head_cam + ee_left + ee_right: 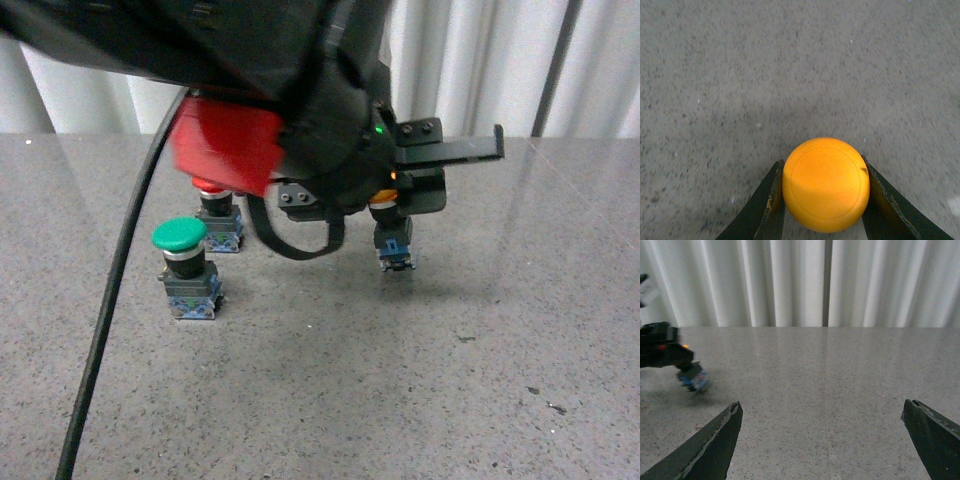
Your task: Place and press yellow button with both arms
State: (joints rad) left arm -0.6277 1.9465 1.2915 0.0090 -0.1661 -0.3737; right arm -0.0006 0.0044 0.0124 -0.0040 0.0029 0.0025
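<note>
The left fingers [767,200] clamp the yellow button [826,185] by its cap, just right of centre in the front view, right of the green button [180,236] on the bench [470,380]. The right fingers [715,445] gape wide.

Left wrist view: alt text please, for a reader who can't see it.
The left claw is shut on the yellow button, whose round cap fills the gap between two dark fingers. Beyond it is grey speckled tabletop.
</note>
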